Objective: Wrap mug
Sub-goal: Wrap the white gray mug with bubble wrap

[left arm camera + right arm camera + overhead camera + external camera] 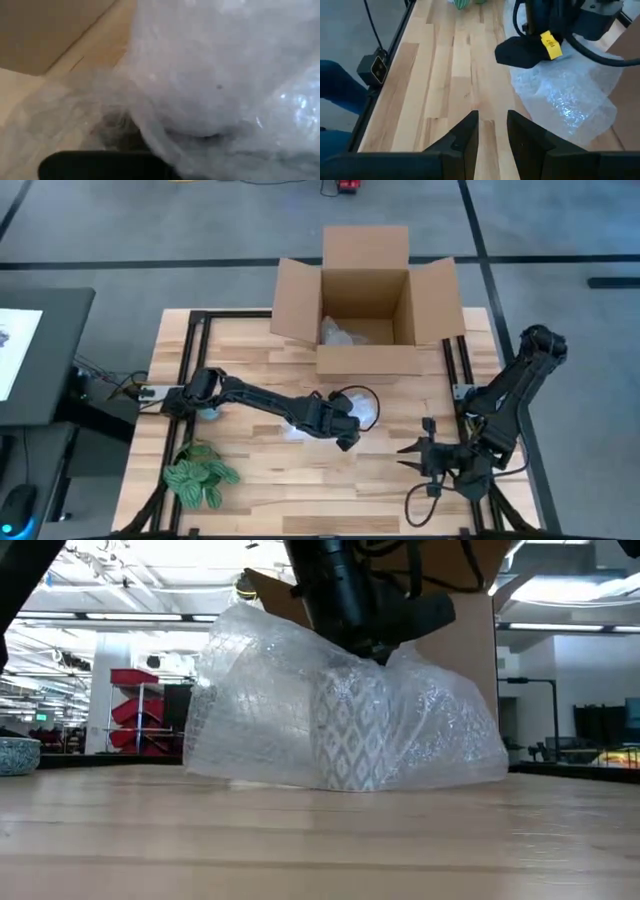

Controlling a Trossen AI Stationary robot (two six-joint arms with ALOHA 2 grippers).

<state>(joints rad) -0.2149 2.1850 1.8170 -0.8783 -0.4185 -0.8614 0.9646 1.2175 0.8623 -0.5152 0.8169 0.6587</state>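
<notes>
A white mug with a grey diamond pattern [350, 735] stands upright on the table, draped in a clear sheet of bubble wrap [260, 710]. The wrap covers it and spreads onto the wood on both sides [368, 413]. My left gripper [345, 430] reaches across from the table's left and comes down onto the wrap right above the mug [385, 645], shut on the wrap. My right gripper [493, 131] waits low over the table's near right part [415, 452], open with nothing between its fingers. My left gripper has the bubble wrap at its top, just above the mug's rim [400, 660], coming at it from above and from the table's left. The wrap rises to a peak at the fingers and lies close over one dark finger [100, 165]. The gripper body hides the pinch itself.
An open cardboard box [365, 310] with more wrap inside stands at the far middle of the table. A green leafy plant [200, 475] lies near the front left, and a small blue bowl [15, 755] sits by the left arm's base. Bare wood lies between the two grippers.
</notes>
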